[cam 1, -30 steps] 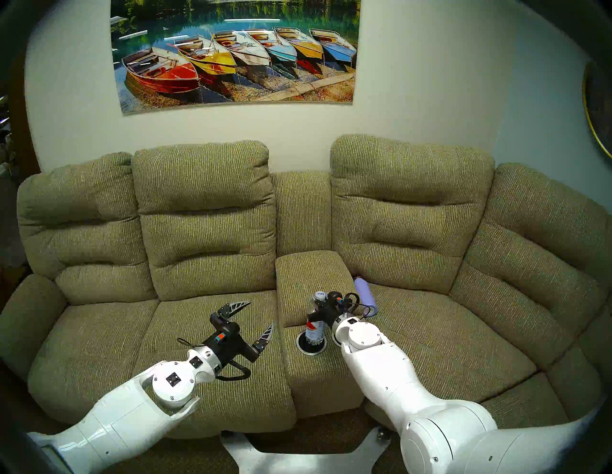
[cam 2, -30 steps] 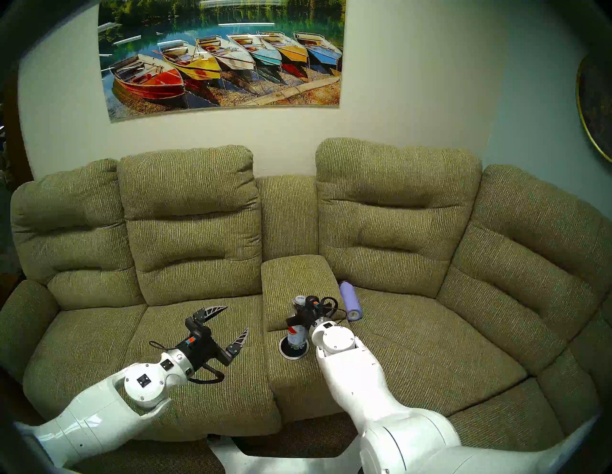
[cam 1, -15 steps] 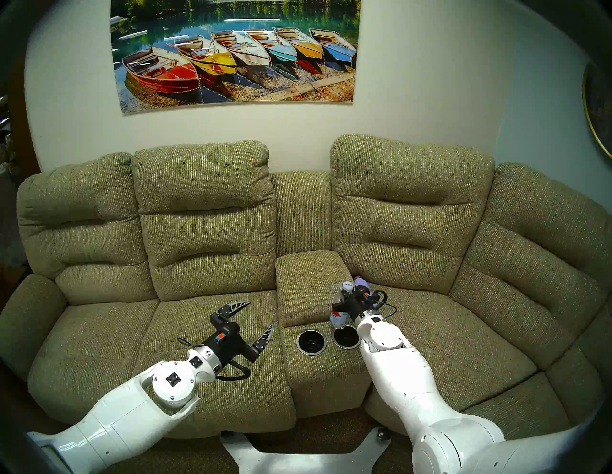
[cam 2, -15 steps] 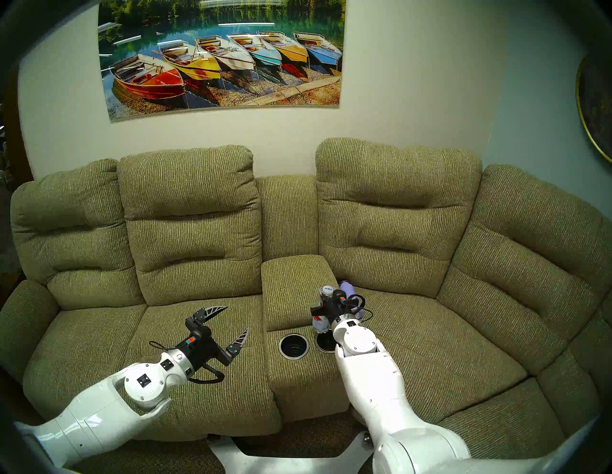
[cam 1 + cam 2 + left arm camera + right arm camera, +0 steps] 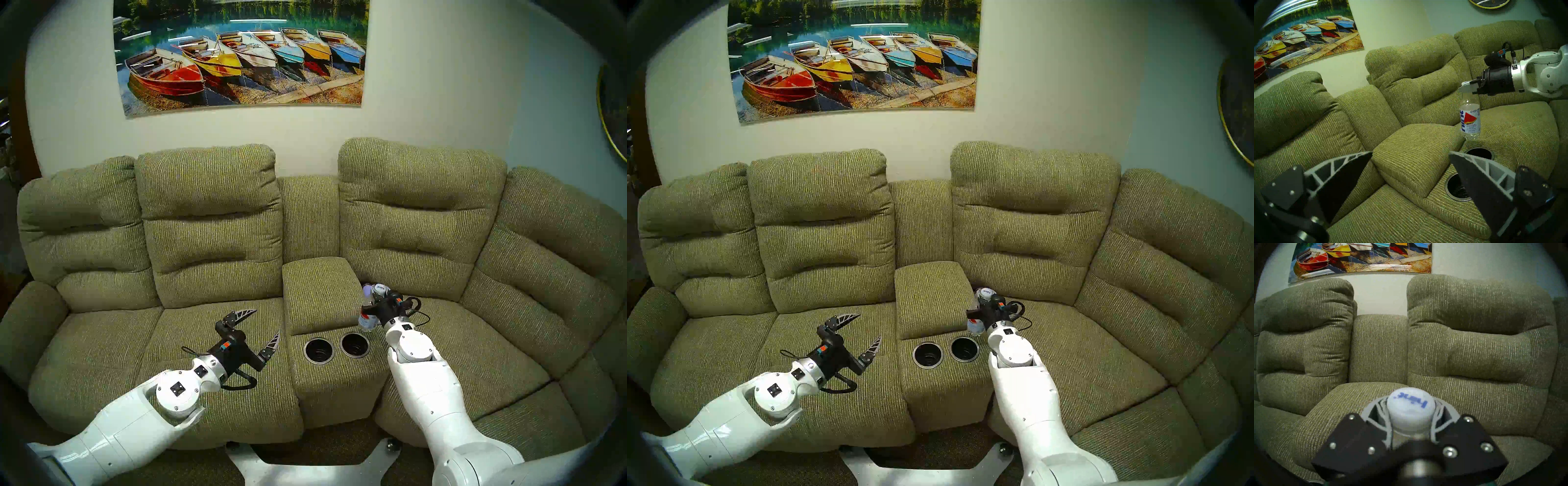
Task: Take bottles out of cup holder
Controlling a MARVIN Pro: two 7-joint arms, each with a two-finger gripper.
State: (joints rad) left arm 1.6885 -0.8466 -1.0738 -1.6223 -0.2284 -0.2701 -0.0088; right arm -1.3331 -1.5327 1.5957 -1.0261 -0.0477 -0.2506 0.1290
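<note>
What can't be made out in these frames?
- Flask: head views show only a lavender sliver behind the right tool and bottle; absent from both wrist views.
- Bottle body: right wrist view shows only the blurred cap, tool fingers hide the rest.
- Near cup holder well: left wrist view, partly covered by the left tool.

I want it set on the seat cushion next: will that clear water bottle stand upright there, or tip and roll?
The clear water bottle looks tall and narrow-based, so it probably tips on soft cushion. Its round body would likely roll. Hanging by the neck from the right gripper, it may swing.
</note>
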